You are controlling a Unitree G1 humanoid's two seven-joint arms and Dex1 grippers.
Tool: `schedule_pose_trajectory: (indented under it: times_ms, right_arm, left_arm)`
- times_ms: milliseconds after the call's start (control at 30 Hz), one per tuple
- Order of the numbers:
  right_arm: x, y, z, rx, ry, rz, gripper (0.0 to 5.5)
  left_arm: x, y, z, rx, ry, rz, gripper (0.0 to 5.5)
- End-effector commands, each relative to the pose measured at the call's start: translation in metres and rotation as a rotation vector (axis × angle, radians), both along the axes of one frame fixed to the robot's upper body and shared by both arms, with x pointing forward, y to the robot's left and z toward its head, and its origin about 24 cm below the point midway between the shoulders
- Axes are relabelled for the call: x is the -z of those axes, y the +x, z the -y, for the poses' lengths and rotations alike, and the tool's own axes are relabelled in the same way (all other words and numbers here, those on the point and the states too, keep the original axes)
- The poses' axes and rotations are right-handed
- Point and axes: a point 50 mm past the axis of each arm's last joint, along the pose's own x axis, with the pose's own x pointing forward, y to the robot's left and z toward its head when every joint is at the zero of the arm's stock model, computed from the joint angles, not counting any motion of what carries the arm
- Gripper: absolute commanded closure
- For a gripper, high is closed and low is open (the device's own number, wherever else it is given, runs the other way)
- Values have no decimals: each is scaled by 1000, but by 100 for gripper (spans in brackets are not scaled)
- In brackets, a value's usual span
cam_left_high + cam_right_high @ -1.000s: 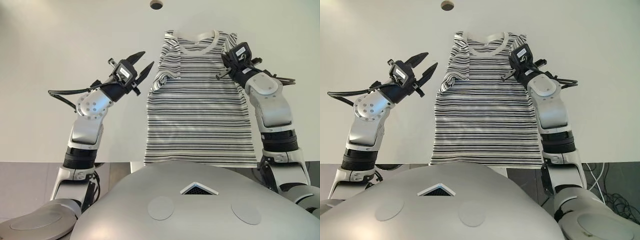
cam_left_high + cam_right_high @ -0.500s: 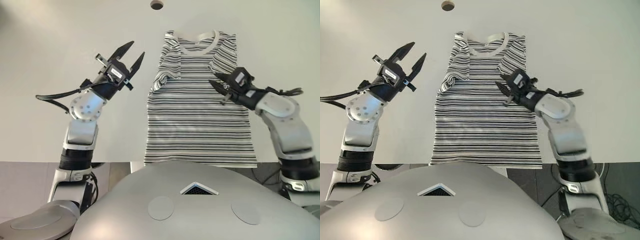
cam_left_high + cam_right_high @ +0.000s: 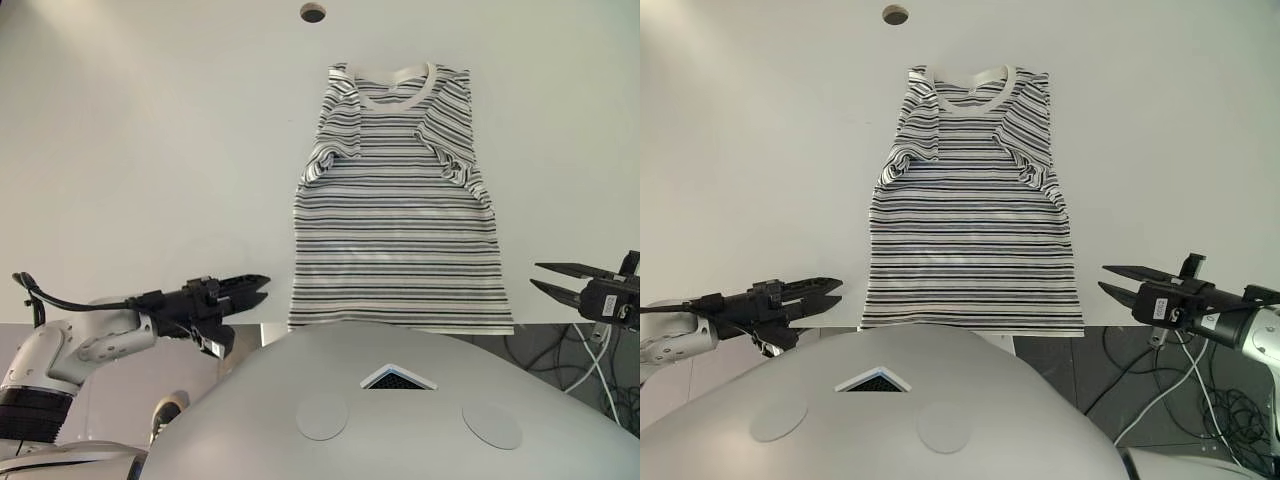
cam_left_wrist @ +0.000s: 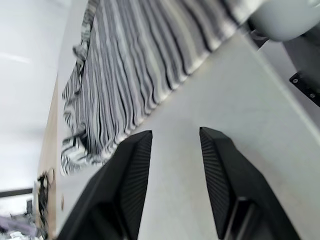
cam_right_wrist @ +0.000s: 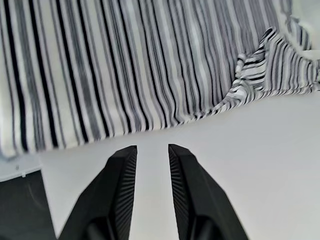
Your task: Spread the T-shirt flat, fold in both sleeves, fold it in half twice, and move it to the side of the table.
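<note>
Both our arms had dropped away from the sleeves since the earlier frame and now hung low at the table's near edge. Our left gripper point(image 3: 262, 287) sat at the lower left of the frame, fingers parted and holding nothing. Our right gripper point(image 3: 536, 274) sat at the lower right, likewise spread and empty. The striped T-shirt point(image 3: 395, 230) lay flat on the white table point(image 3: 150, 150), centre right of the frame, collar toward the top and hem toward the bottom. Both short sleeves lay turned in over the chest. We judged the sleeve step finished and the first halving fold next. That would call for each gripper to pinch a hem corner and carry it up toward the collar, keeping the edges level.
</note>
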Motion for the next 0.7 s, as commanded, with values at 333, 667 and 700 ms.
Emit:
schedule_pose_trajectory:
  times_ms: [333, 667, 700]
  right_arm:
    - [7, 7, 0, -30, -33, -9, 431]
    - [11, 12, 3, 21, -36, -2, 431]
    - [11, 12, 3, 25, -38, 0, 431]
  left_arm:
    - [5, -16, 23, 251, 9, 10, 374]
    - [-3, -24, 19, 244, 56, -97, 374]
    - [-3, -24, 20, 243, 56, -97, 374]
